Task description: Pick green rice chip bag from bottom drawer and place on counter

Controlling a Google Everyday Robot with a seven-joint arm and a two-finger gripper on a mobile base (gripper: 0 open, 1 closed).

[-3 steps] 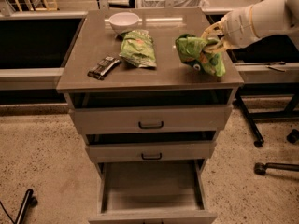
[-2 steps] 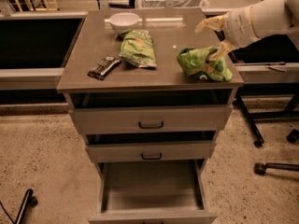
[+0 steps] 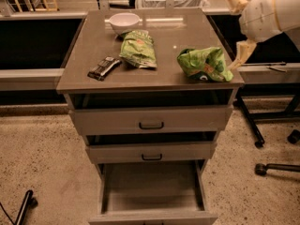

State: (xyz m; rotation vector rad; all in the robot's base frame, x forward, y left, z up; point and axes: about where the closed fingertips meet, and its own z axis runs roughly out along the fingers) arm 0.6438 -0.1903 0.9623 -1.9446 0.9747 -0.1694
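**Cream two-finger tool [image 3: 225, 31] wide open, gripping nothing**

Hovering at the worktop's right edge, lower finger just beside the bright green, wrinkly rice chip bag [image 3: 204, 63]. Bag lying on the glossy grey-brown worktop [image 3: 159, 81] near the front right corner. Wide grey bottom drawer [image 3: 152, 191] pulled out below. Flatter pale green bag [image 3: 138, 48] mid-worktop; white bowl [image 3: 124, 21] by the back edge.

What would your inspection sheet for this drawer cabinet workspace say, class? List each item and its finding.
Surface: counter, glossy grey-brown.
Job's things: green rice chip bag lies on the counter's right front; bottom drawer pulled open.
Clutter: white bowl, paler green bag, dark bar, all on the counter.
Grippers: end effector open, beside the bag's right edge, not gripping it.
Cables: nothing seen.
Surroundings: speckled floor; chair casters at right.
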